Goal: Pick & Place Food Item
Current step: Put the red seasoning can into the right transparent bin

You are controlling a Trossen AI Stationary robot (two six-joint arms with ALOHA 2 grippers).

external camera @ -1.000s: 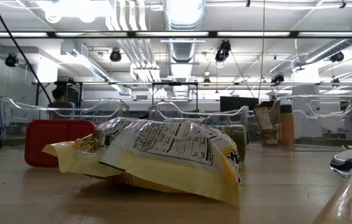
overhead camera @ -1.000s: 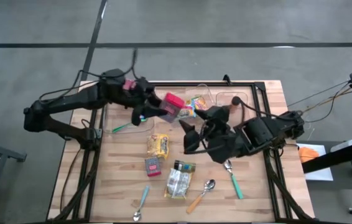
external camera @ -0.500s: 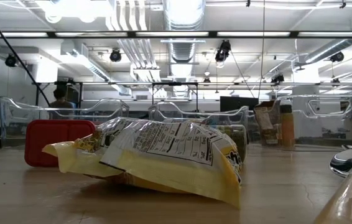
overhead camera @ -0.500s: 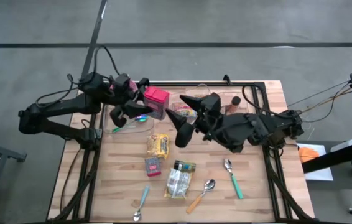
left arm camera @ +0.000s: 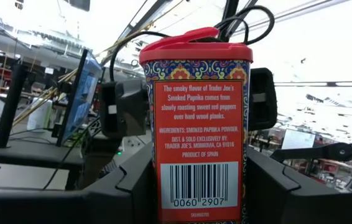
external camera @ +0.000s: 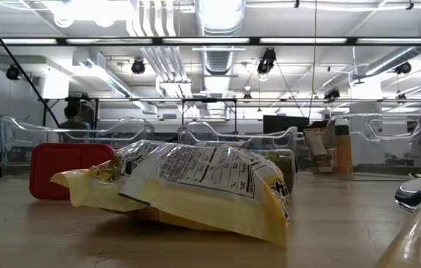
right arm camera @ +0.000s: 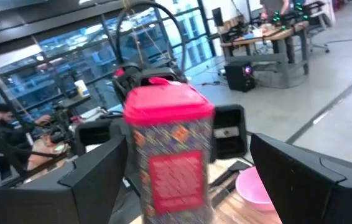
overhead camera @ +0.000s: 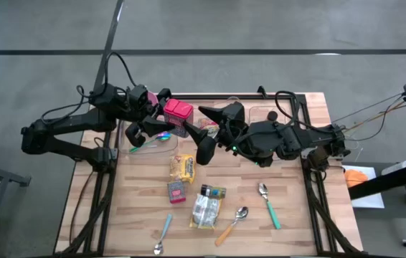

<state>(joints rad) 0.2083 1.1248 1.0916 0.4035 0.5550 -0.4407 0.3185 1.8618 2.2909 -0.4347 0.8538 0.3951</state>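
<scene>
Left gripper point(overhead camera: 161, 118) clamped on red-lidded paprika tin point(overhead camera: 178, 116), tin lifted above table's point(overhead camera: 289, 215) far-left area, over clear container with pink bowl point(overhead camera: 163, 136). Left wrist view: tin point(left arm camera: 196, 124) upright between own fingers point(left arm camera: 123, 112), barcode facing camera. Right gripper point(overhead camera: 214, 129) just beside tin, jaws spread wide, nothing in them, pointed at tin. Right wrist view: tin point(right arm camera: 170, 146) centred ahead, between spread fingers point(right arm camera: 95, 177), not touching. Yellow snack bag point(external camera: 188, 190) flat on table mid-board, small red box point(overhead camera: 176, 191) near it, spoons point(overhead camera: 240, 213) toward near edge.
</scene>
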